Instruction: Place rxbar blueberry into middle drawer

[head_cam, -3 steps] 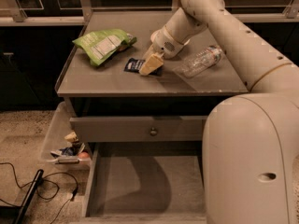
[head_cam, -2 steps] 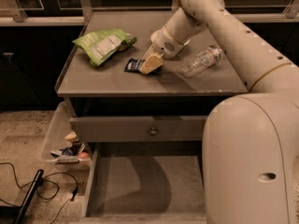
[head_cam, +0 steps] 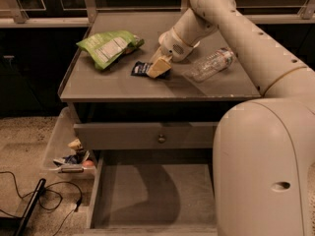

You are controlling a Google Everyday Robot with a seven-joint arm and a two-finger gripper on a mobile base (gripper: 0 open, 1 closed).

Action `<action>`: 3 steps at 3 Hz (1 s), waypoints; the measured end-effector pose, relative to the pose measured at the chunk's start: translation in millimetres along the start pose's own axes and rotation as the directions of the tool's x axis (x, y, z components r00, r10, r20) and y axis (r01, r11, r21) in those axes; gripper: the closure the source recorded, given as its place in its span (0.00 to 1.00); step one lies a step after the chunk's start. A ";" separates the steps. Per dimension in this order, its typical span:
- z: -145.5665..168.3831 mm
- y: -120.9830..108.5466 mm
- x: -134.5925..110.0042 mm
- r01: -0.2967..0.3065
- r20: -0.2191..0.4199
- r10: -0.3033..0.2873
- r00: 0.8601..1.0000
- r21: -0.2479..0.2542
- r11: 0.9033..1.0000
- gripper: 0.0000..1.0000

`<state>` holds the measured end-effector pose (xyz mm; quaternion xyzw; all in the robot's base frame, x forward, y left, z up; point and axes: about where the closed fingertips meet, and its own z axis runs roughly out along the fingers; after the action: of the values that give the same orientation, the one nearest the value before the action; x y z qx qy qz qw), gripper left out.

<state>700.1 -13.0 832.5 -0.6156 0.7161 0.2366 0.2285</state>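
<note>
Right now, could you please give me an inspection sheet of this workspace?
Surface: grey tabletop.
Job's things: rxbar blueberry lies on the tabletop; middle drawer pulled open, floor bare.
Clutter: green snack bag and clear plastic bottle on the tabletop; small odds in a side tray at left.
Grippers: end effector down at the rxbar blueberry.
Cables: black cable on the floor, left.
Surroundings: speckled hard floor; knobbed drawer front above the open drawer.
</note>
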 end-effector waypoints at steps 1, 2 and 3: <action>-1.2 1.5 -1.9 0.004 0.000 -0.004 1.000 -0.002 1.000 1.00; -19.9 44.3 -2.4 0.045 0.053 -0.044 0.998 -0.012 0.999 1.00; -37.3 90.6 3.2 0.081 0.102 -0.079 0.992 -0.015 0.997 1.00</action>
<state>608.6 -26.8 865.0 -0.6333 0.6760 0.2649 0.2679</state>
